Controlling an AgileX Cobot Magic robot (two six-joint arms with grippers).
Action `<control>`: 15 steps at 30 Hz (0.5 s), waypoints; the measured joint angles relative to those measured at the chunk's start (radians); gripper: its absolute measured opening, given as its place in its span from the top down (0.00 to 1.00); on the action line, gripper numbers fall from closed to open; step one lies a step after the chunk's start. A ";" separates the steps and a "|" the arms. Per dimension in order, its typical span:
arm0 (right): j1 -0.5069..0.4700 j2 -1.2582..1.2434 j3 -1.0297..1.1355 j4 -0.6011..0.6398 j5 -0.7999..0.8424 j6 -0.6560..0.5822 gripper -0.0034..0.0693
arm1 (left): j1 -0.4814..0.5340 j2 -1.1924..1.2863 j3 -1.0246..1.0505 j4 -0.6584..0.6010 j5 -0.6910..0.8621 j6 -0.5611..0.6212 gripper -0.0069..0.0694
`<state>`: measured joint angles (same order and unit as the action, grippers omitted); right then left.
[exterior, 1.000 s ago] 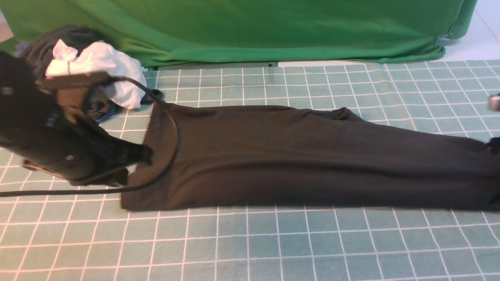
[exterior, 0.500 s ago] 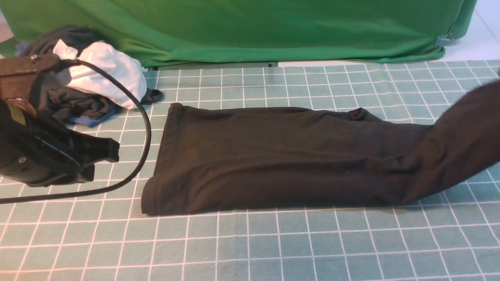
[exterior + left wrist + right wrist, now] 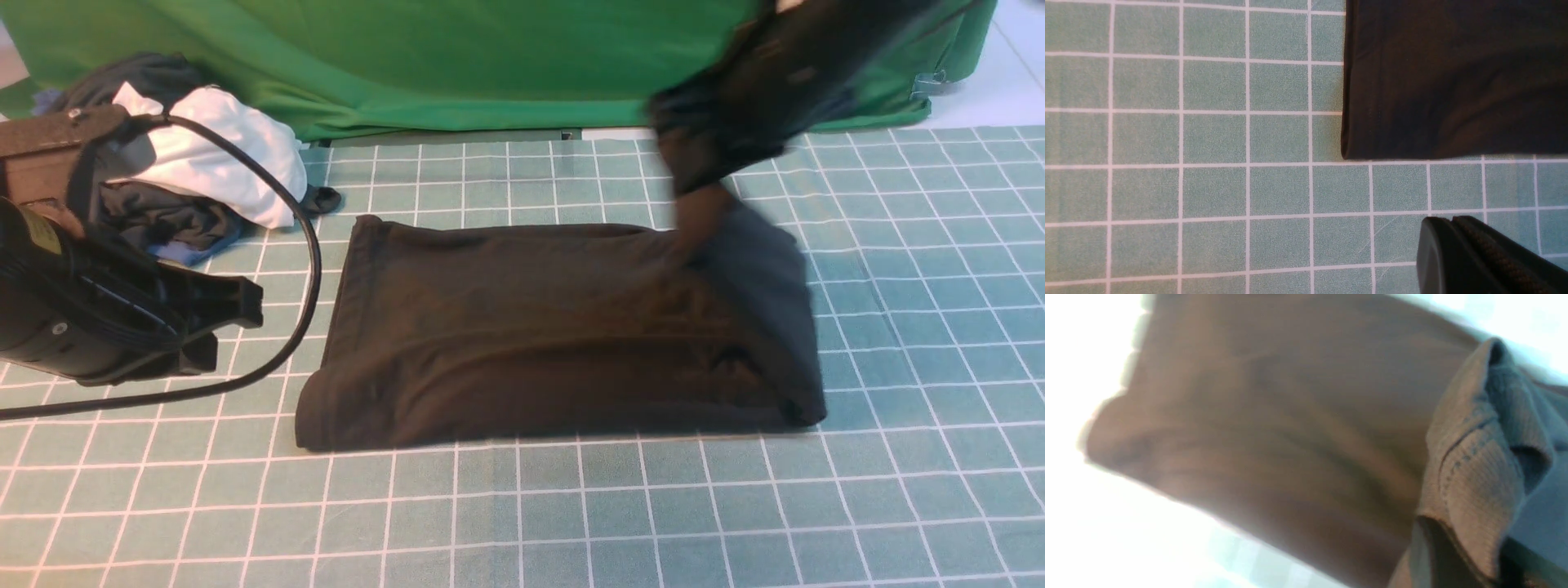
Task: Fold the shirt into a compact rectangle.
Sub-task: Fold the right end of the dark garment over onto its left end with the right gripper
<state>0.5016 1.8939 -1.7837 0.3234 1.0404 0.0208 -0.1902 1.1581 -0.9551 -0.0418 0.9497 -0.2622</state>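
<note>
One limp black shirt (image 3: pixel 522 343): right gripper (image 3: pixel 702 192) clamped on ribbed hem; left gripper (image 3: pixel 237 314) closed, empty; pinch corners.

A flat table covered by a pale teal cloth with a white grid (image 3: pixel 571 523) carries the folded black knit shirt (image 3: pixel 531 335), which lies just right of the left gripper (image 3: pixel 237 314). A heap of dark grey, white and blue garments (image 3: pixel 204 163) rests beyond that gripper at the far left. A bright green draped cloth (image 3: pixel 490 57) meets the far edge, behind the blurred right gripper (image 3: pixel 702 163).
</note>
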 joint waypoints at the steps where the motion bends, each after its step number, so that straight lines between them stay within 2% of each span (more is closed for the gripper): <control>1: 0.042 0.030 0.000 0.034 -0.031 0.002 0.89 | 0.000 0.000 0.000 -0.008 -0.004 0.000 0.89; 8: 0.188 0.179 0.000 0.197 -0.191 0.001 0.89 | 0.000 0.000 0.000 -0.015 -0.010 0.001 0.89; 15: 0.240 0.271 0.000 0.338 -0.324 -0.002 0.87 | 0.000 0.000 0.000 -0.016 -0.010 0.001 0.89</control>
<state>0.7419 2.1652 -1.7837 0.6619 0.7168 0.0191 -0.1902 1.1581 -0.9551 -0.0580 0.9395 -0.2613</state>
